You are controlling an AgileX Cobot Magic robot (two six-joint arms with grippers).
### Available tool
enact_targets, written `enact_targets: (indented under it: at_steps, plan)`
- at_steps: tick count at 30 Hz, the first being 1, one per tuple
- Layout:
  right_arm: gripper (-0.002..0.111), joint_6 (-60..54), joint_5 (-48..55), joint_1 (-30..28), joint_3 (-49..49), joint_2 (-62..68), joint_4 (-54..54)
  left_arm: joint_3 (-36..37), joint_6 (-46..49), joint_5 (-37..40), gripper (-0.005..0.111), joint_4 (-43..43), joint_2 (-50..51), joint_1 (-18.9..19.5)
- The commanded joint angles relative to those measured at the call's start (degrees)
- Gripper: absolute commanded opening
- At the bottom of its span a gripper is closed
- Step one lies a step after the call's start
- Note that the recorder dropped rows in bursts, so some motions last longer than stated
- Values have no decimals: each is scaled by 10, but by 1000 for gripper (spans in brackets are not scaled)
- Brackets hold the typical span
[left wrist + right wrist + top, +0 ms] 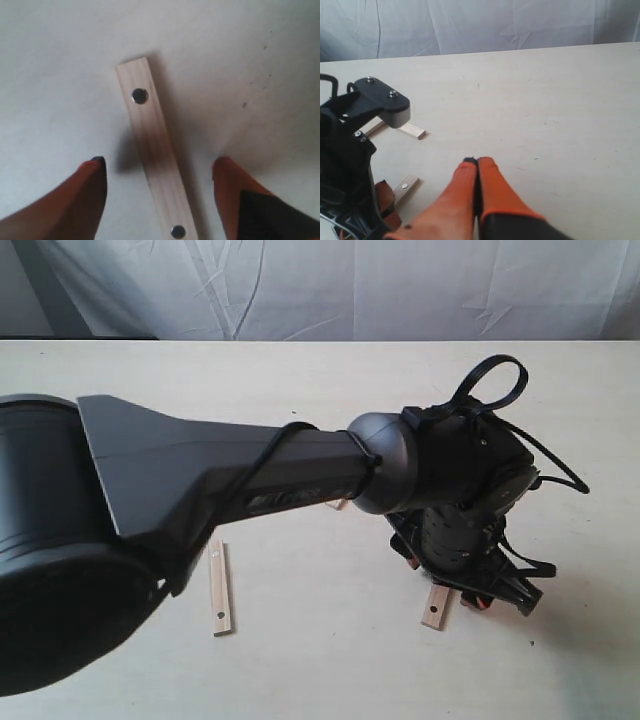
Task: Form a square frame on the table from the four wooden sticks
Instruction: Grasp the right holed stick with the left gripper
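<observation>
stick [152, 150]: pale wood, dark holes | right pincer [477, 162]: orange | left arm [250, 470]: black | table [300, 660]: cream

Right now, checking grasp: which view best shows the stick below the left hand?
Left wrist view: the stick nearly whole, both holes clear. Exterior shows only one end; right wrist, one holed end.

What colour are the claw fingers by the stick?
Orange, with some black. The left claw fingers show best in the left wrist view.
</observation>
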Motion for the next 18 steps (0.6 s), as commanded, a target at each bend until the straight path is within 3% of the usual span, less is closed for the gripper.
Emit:
enact_targets:
  at_steps: [1, 3, 12, 18]
  plan:
    - [0, -2, -5, -3, 1, -4, 1, -2, -5, -5, 60, -17, 14, -3]
    - [0, -2, -5, -3, 1, -4, 1, -2, -5, -8, 57, -18, 14, -3]
    - [0, -2, -5, -3, 1, -4, 1, -2, -5, -17, 2, -13, 14, -3]
    - [0, -2, -6, -3, 1, -4, 2, -16, 9, -17, 0, 67, -17, 9]
